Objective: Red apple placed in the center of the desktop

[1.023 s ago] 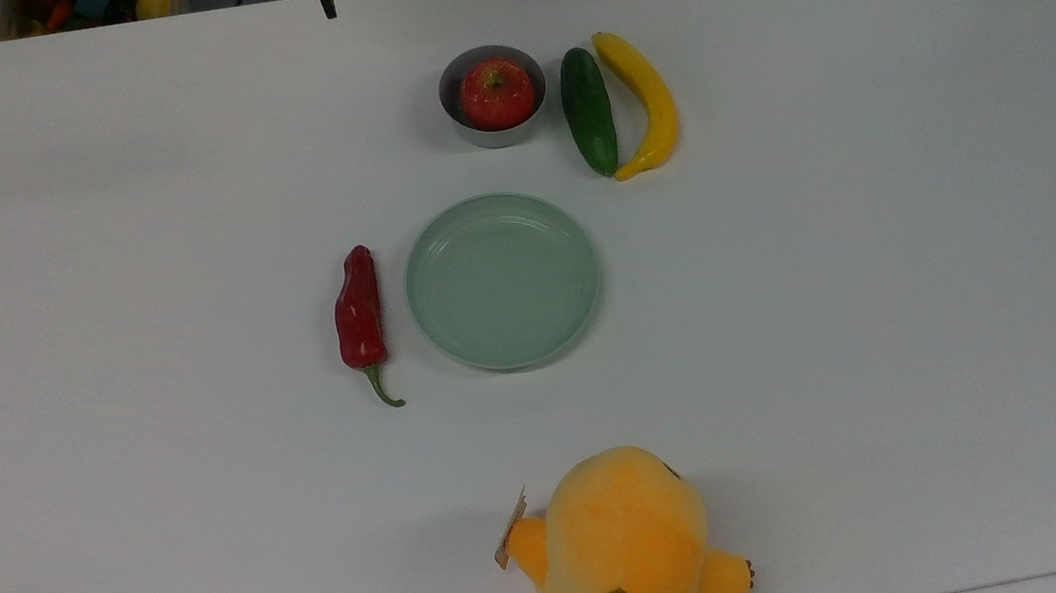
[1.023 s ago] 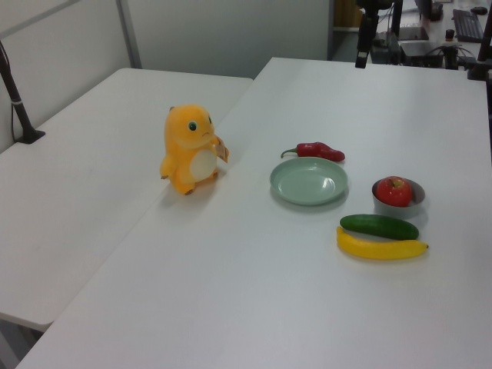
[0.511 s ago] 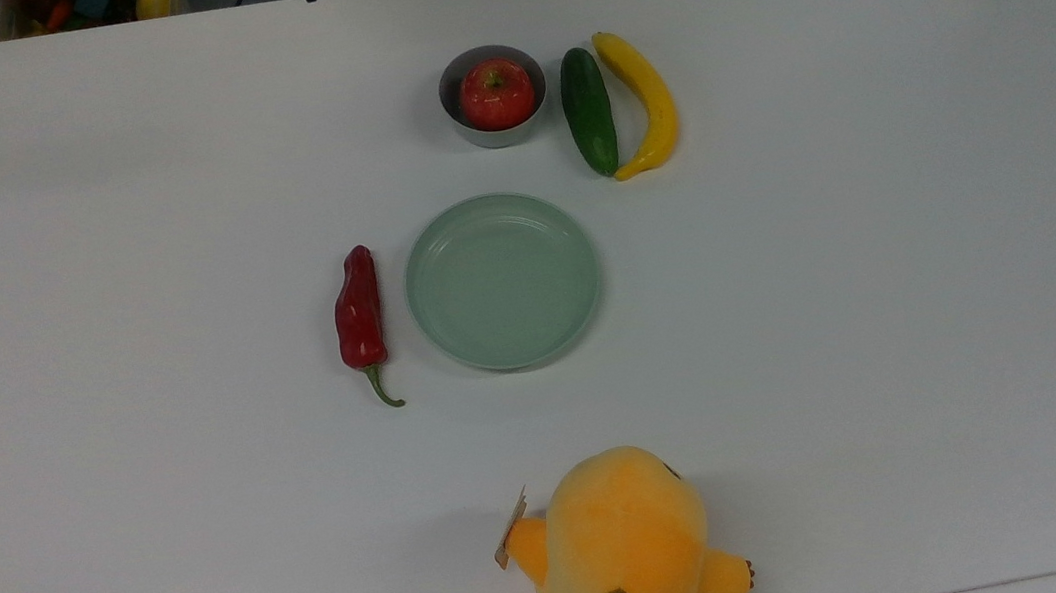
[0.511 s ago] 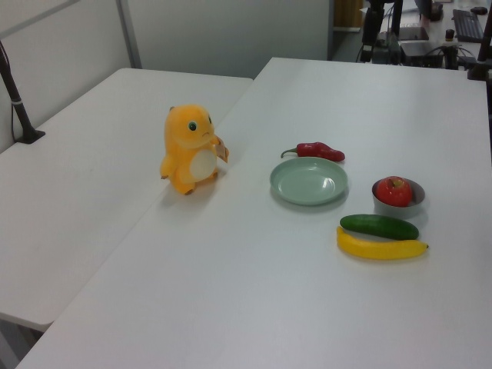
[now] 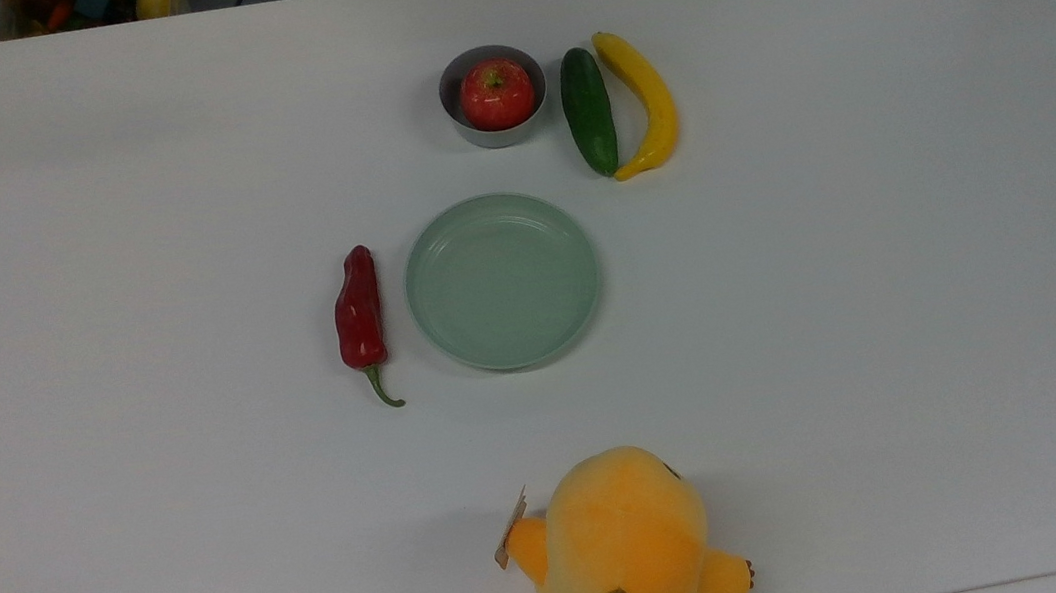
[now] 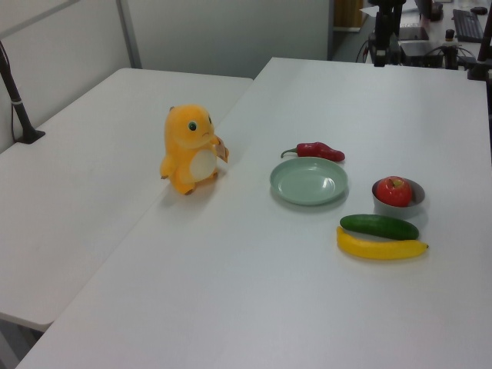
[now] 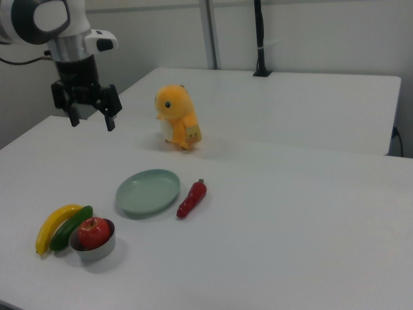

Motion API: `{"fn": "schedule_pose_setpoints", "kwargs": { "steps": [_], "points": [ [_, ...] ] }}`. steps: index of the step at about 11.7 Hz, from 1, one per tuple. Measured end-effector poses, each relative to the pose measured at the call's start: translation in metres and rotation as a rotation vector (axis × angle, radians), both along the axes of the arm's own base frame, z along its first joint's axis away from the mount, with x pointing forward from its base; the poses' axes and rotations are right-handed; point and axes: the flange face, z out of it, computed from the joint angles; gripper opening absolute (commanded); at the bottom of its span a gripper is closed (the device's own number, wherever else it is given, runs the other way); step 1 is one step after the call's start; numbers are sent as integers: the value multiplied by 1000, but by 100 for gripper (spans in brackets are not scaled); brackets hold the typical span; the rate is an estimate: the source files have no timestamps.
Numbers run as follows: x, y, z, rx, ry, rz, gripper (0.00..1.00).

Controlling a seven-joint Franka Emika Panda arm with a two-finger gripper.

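The red apple (image 5: 496, 94) (image 6: 393, 191) (image 7: 94, 232) sits in a small grey bowl (image 5: 497, 136) (image 7: 98, 251) near the far edge of the white desktop (image 5: 890, 292). In the right view, my gripper (image 7: 91, 121) hangs open and empty, high above the table at the right view's upper left. It is well apart from the apple, which lies far below it toward the right view's lower left. Both dark fingertips point downward.
A pale green plate (image 5: 502, 281) lies mid-table with a red chili pepper (image 5: 359, 312) beside it. A cucumber (image 5: 588, 111) and a banana (image 5: 645, 101) lie next to the bowl. An orange plush toy (image 5: 624, 547) stands at the near edge.
The gripper fingers have withdrawn past the top view's upper edge, and in the left view they have shifted to the right. Nothing on the table has moved.
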Motion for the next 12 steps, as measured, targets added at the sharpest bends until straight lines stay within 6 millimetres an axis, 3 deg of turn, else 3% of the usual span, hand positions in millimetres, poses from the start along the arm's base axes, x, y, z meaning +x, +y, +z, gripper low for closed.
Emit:
{"fn": "schedule_pose_setpoints", "kwargs": {
  "steps": [3, 6, 9, 12],
  "points": [
    [-10, 13, -2, -7, 53, 29, 100],
    [-23, 28, -15, -15, 132, 104, 100],
    [-47, 46, -44, -21, 206, 211, 100],
    [-58, 49, -86, -28, 281, 228, 100]
  ]
}}
